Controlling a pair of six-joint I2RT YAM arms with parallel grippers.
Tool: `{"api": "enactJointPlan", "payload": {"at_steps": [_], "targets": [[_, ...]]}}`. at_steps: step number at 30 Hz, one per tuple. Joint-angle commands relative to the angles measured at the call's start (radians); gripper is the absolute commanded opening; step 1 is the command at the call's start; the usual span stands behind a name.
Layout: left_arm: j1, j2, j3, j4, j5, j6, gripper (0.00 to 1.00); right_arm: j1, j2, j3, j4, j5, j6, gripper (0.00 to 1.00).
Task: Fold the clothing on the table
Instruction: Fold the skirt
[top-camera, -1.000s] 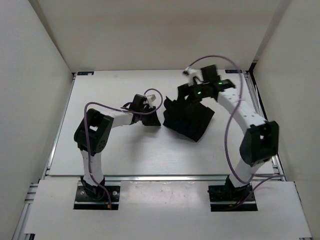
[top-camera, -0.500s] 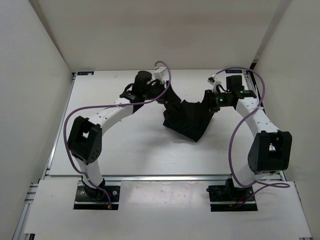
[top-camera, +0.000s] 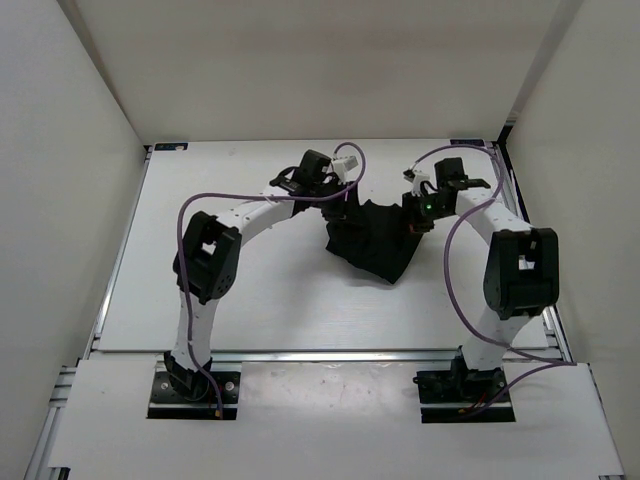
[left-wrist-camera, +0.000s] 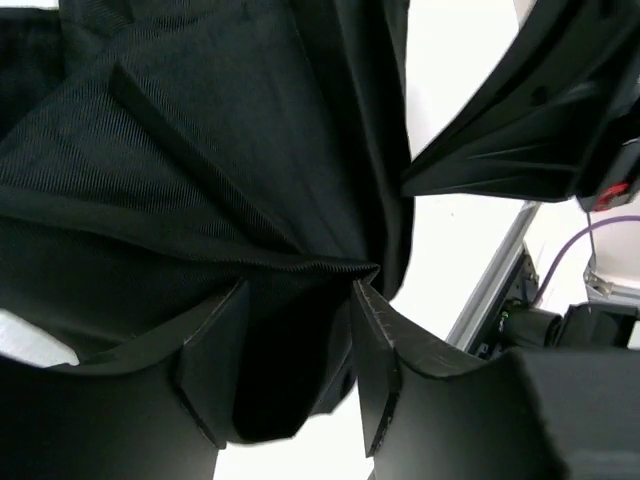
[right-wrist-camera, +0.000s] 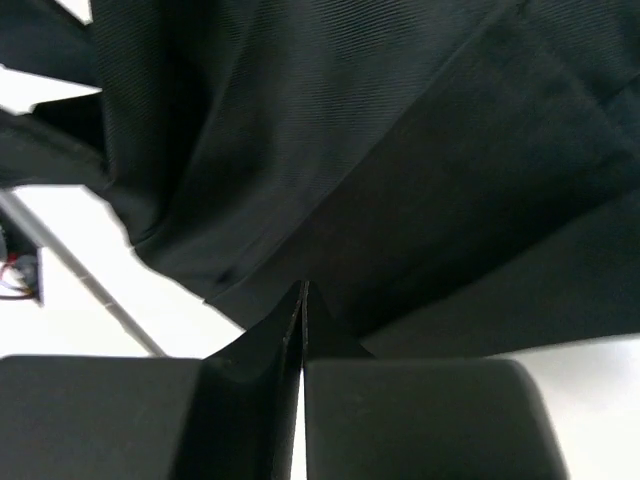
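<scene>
- The black pleated garment (top-camera: 375, 245) lies bunched on the desk (top-camera: 250, 290), right of centre.
- The right gripper (right-wrist-camera: 302, 300) is pressed together, seemingly pinching the garment's edge.
- The left gripper (left-wrist-camera: 300, 295) stands apart around the hem; close it fully before lifting both corners level.

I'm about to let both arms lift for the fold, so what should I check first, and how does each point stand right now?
1. Right pincer closed: ok.
2. Fabric caught in it: cannot tell; its tips meet at the edge of the clothing.
3. Left pincer closed on fabric: not ok, jaws apart at the hem.
4. Clothing spread flat: not ok, bunched.
5. Clothing fully on the table: ok.
</scene>
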Motion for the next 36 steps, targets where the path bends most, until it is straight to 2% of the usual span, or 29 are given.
{"api": "enactJointPlan", "payload": {"at_steps": [1, 4, 6, 9, 11, 14, 17, 20, 24, 27, 30, 32, 36], "targets": [[-0.018, -0.004, 0.108, -0.026, -0.001, 0.008, 0.54, 0.021, 0.043, 0.059, 0.015, 0.065, -0.036, 0.02], [-0.027, 0.028, 0.173, -0.113, -0.031, 0.049, 0.42, 0.033, 0.076, 0.057, 0.018, 0.121, -0.027, 0.0], [-0.018, 0.033, 0.17, -0.174, -0.059, 0.08, 0.27, 0.052, 0.093, 0.071, 0.012, 0.171, -0.031, 0.0], [0.017, -0.005, 0.067, -0.21, -0.124, 0.089, 0.08, 0.087, 0.138, 0.079, -0.014, 0.25, -0.047, 0.01], [0.043, -0.062, -0.049, -0.224, -0.189, 0.092, 0.01, 0.093, 0.162, 0.08, -0.019, 0.27, -0.039, 0.0], [0.097, -0.141, -0.153, -0.214, -0.274, 0.092, 0.0, 0.116, 0.182, 0.088, -0.03, 0.31, -0.042, 0.0], [0.113, -0.221, -0.151, -0.126, -0.256, 0.077, 0.0, 0.122, 0.192, 0.094, -0.023, 0.313, -0.039, 0.0], [0.047, -0.251, -0.059, 0.018, -0.196, 0.06, 0.0, 0.124, 0.202, 0.099, -0.022, 0.309, -0.036, 0.0], [-0.05, -0.17, 0.16, 0.016, -0.117, 0.042, 0.0, 0.121, 0.204, 0.109, -0.028, 0.31, -0.042, 0.0], [-0.09, -0.081, 0.175, 0.113, 0.011, -0.039, 0.0, 0.119, 0.21, 0.119, -0.03, 0.298, -0.045, 0.0], [-0.128, -0.054, 0.153, 0.148, 0.062, -0.086, 0.0, 0.104, 0.202, 0.125, -0.03, 0.272, -0.042, 0.0], [-0.136, -0.065, 0.087, 0.177, 0.091, -0.121, 0.0, 0.096, 0.196, 0.12, -0.031, 0.27, -0.034, 0.0], [-0.095, -0.145, -0.214, 0.281, 0.102, -0.113, 0.0, 0.081, 0.198, 0.109, -0.039, 0.252, -0.039, 0.0]]}}
